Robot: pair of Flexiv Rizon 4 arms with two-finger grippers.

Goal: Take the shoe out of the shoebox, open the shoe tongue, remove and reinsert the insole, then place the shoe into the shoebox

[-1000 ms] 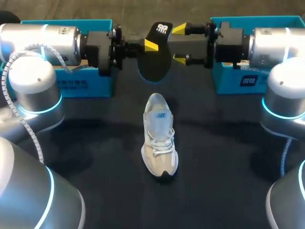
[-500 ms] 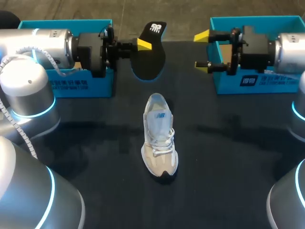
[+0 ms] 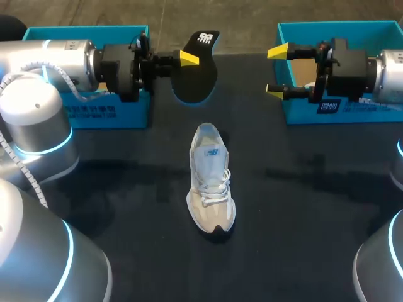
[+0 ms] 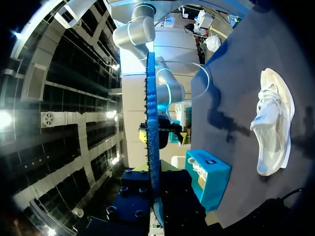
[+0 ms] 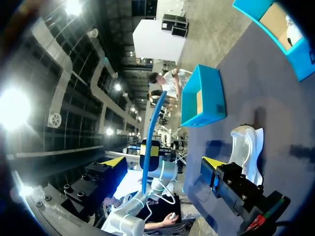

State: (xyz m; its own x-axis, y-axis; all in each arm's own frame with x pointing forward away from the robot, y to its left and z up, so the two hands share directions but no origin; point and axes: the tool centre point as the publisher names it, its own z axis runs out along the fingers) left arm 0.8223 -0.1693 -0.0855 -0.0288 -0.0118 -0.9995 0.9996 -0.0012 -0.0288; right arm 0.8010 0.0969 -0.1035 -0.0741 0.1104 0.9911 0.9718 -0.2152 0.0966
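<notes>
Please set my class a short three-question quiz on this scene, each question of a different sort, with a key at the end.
1. True or false: the shoe rests on the table.
2. Which tool holds the insole? A: the left tool. B: the right tool. C: neither.
3. Fill in the blank: the right tool is ___ (open or shut).
Key: 1 true; 2 A; 3 open.

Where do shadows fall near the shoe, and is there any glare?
Head view: faint shadow bands cross the table either side of the shoe. Left wrist view: dark patches beside the shoe. Right wrist view: strong lamp glare.
</notes>
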